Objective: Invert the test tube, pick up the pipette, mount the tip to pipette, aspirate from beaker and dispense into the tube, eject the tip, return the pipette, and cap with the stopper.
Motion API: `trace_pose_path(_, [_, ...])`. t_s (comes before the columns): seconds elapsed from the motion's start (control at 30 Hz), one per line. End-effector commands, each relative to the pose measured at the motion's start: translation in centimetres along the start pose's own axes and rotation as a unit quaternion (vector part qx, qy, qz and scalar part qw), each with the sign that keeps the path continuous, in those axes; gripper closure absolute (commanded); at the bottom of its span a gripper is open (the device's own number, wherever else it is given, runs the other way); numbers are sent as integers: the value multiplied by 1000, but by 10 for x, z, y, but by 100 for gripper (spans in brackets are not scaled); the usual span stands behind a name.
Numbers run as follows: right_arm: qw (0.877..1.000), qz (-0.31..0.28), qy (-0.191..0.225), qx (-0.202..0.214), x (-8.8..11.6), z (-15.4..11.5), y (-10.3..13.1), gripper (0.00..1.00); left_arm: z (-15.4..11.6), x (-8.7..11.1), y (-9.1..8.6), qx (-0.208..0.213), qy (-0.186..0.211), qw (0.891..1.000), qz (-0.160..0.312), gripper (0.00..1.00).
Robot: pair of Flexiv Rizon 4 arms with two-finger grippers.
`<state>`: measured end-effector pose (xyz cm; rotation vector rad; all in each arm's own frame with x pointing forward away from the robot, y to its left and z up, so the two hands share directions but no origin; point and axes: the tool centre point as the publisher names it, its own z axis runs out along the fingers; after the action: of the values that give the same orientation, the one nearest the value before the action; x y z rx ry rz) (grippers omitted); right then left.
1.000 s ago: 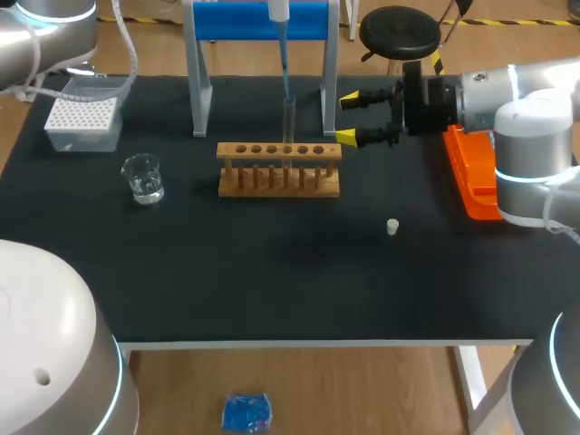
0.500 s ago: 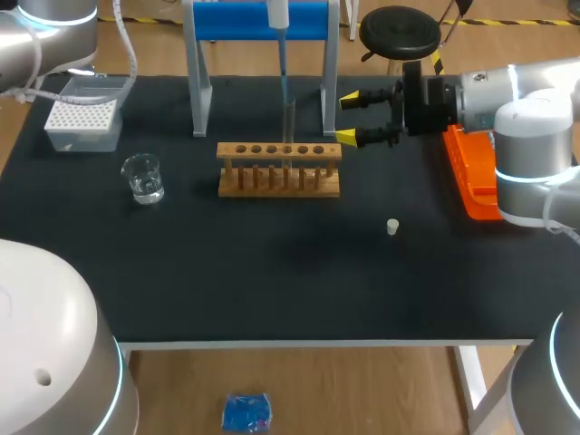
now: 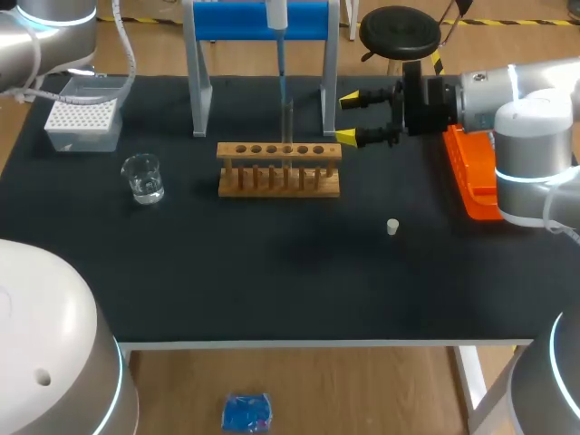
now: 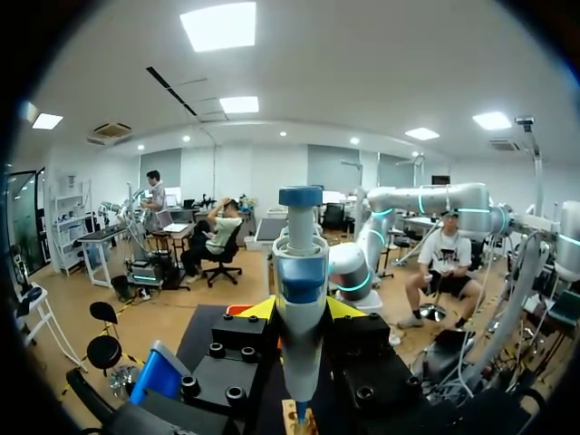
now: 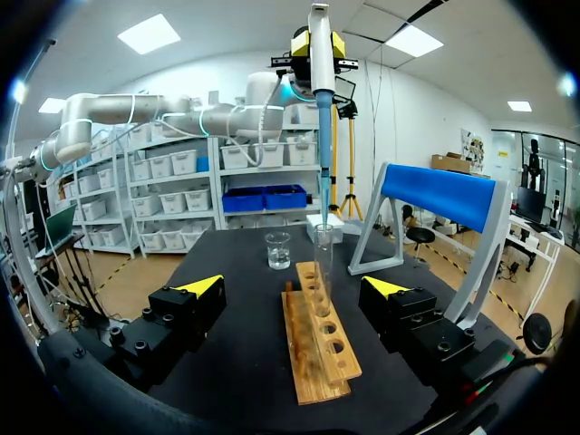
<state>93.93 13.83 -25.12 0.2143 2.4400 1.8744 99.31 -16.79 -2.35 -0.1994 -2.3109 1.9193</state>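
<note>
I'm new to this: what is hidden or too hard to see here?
Head view: the left gripper is cut off by the top edge; only its pipette shows.
Left wrist view: the pipette's body hides the test tube beneath it.
Head and right wrist views: the test tube's clear glass is too small to show any liquid inside.
Right wrist view: the stopper lies outside it.

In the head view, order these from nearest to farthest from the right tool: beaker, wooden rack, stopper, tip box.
1. Wooden rack, just beside the right tool.
2. Stopper, nearer the front edge.
3. Beaker, on the left.
4. Tip box, far left corner.
</note>
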Motion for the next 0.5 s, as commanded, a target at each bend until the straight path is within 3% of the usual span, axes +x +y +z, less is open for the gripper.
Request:
trace_pose_path(0.03, [1000,0,0,1,0,0,0,0,-1,-2,1,2,3,1000,1,100])
trace_pose_path(0.5, [1000,0,0,1,0,0,0,0,4,-2,0,5,11,1000,3,100])
